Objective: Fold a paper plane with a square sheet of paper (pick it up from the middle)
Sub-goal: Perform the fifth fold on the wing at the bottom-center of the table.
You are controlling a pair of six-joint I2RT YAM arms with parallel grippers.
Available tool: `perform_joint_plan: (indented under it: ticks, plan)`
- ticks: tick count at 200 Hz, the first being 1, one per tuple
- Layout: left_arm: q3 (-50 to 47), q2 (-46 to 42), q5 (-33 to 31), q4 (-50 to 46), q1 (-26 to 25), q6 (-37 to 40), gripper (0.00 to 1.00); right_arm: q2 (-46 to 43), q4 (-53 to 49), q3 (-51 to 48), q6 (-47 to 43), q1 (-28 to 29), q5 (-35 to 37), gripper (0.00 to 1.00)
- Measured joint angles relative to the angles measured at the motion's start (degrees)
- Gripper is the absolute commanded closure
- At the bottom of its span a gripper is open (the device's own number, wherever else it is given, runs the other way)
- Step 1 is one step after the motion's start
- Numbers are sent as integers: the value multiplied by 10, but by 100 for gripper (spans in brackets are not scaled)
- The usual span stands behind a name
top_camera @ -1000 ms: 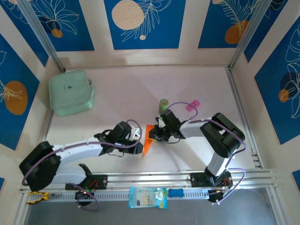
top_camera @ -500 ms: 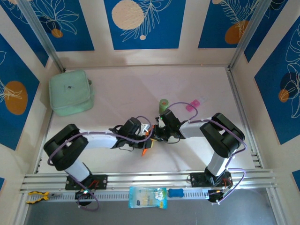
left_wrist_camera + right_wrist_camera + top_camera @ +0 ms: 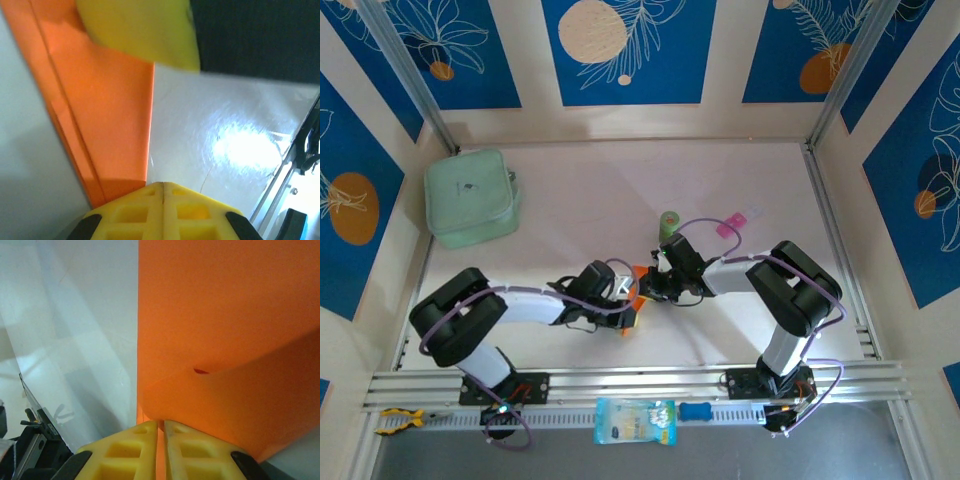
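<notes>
No lettering can be read; the print on the blue-and-white packet (image 3: pixel 634 421) is too small to tell.

Both arms stretch inward, wrists nearly meeting; left gripper (image 3: pixel 626 298) has jaws pressed together, right gripper (image 3: pixel 647 284) pinches the orange paper (image 3: pixel 225 315).

Both arms are built of white link shells joined by bulky black joint housings. The left arm (image 3: pixel 525 300), lower left in the top view, has a lilac cable running along it. The right arm (image 3: pixel 790 290), lower right, carries the same lilac cable, with a loop beside its black base plate. In the wrist views, the left gripper (image 3: pixel 163 190) and the right gripper (image 3: pixel 161 427) have bright yellow fingers moulded with rectangular recesses and black rounded parts at their outer corners.
</notes>
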Motion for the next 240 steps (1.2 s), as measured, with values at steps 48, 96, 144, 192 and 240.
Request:
perform_joint_plan:
  ticks: [48,96,144,192,240]
  plan:
    - [-18,-41,-17,-50,-17,3,95,0,0,0,0,0,0,87]
    - [-31,-99,-44,-128,-38,3,100,0,0,0,0,0,0,87]
    - [-37,-199,-67,-161,-26,2,100,0,1,0,2,0,0,87]
    - [4,-118,-57,-101,13,-8,96,0,2,0,5,0,0,87]
    - [60,-8,-58,-26,19,-14,94,0,4,0,9,2,1,87]
